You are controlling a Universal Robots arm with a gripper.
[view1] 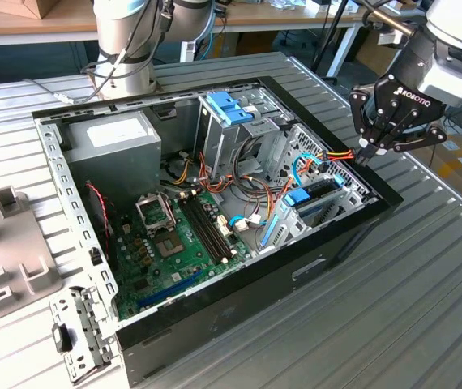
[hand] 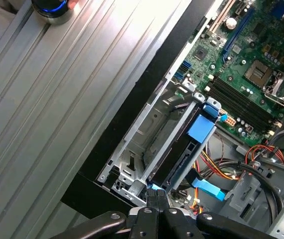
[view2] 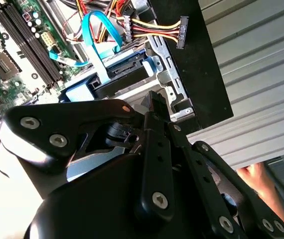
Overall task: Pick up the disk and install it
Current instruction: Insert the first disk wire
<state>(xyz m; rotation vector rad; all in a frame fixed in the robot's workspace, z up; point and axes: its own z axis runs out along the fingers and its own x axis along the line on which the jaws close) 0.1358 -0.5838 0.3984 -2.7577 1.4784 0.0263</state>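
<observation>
The disk (view1: pixel 318 197) lies in the drive cage at the corner of the open computer case (view1: pixel 328 243), on the exterior view's right. It has a dark body, blue side rails and a blue tab. In the first wrist view the disk (hand: pixel 179 157) lies lengthwise in the metal cage. The second wrist view shows the end of the disk (view2: pixel 124 74) with its connector. My gripper (view1: pixel 366 152) hangs just above the case edge beside that cage. In both wrist views its fingertips are together with nothing between them, at the cage's corner, shut (hand: pixel 154 195) (view2: pixel 154 102).
A grey power supply (view1: pixel 113 138), a green motherboard (view1: pixel 166 243) and a blue-latched bay (view1: pixel 231 108) fill the case. A loose power connector (view2: pixel 181 32) hangs over the cage. A metal bracket (view1: pixel 77 340) and a grey panel (view1: pixel 4 259) lie beside the case. A hand (view2: pixel 256 177) shows beyond the table.
</observation>
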